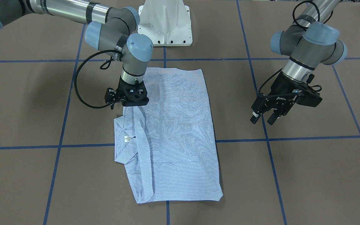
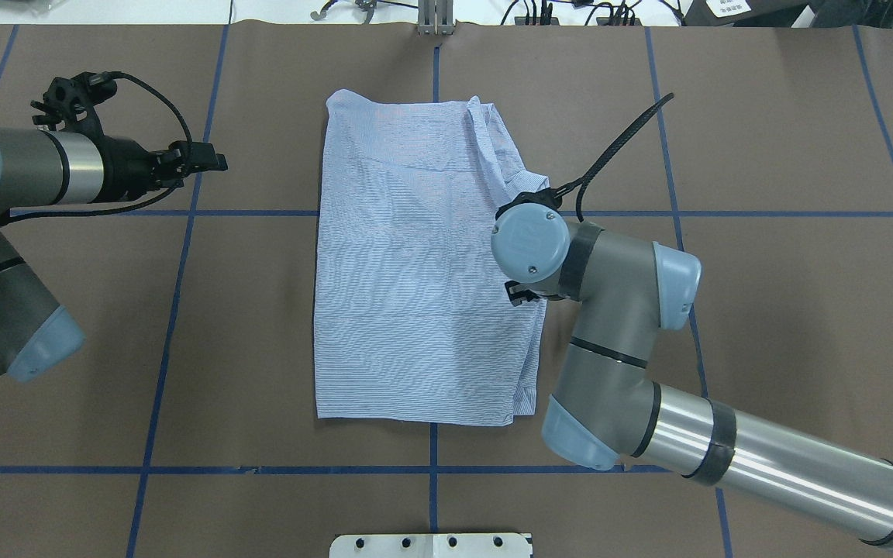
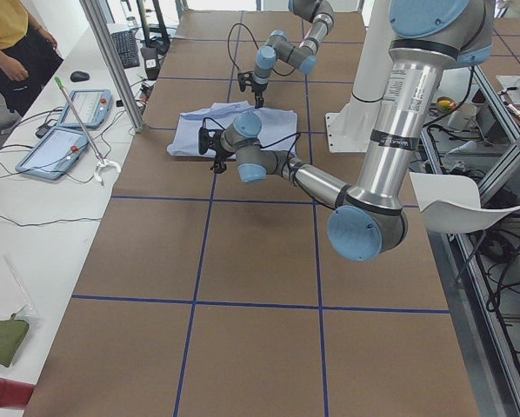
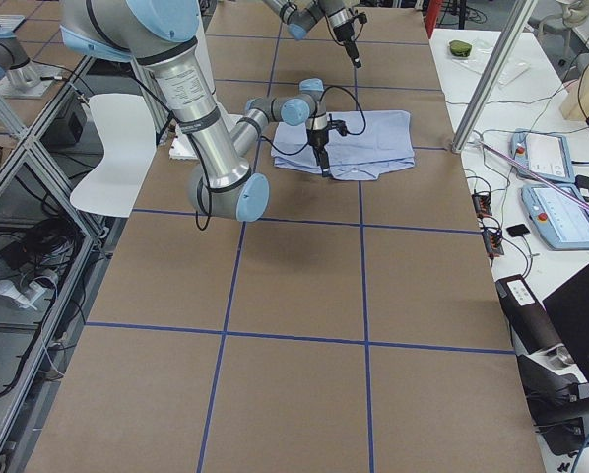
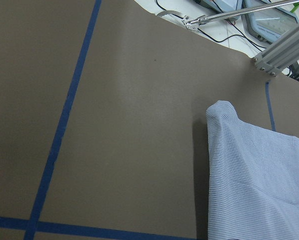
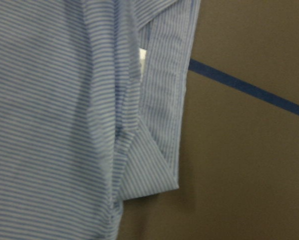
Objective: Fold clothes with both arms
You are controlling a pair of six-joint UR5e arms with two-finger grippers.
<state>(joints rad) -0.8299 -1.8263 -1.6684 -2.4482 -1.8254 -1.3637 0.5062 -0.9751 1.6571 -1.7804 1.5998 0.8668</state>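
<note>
Beside the collar of the shirt, the right gripper points down, open and empty. The left gripper hangs spread and empty. Best to pinch all layers squarely before lifting.

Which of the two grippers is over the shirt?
The right gripper: it points straight down at the collar-side edge of the shirt. The left gripper hangs apart from the cloth, over the brown table, its fingers spread.

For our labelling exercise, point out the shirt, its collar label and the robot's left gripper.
shirt (image 1: 180,131), front-facing view, middle of the folded body.
collar label (image 1: 129,138), front-facing view, centre of the white tag.
left gripper (image 1: 263,120), front-facing view, between its two spread fingertips.
</note>
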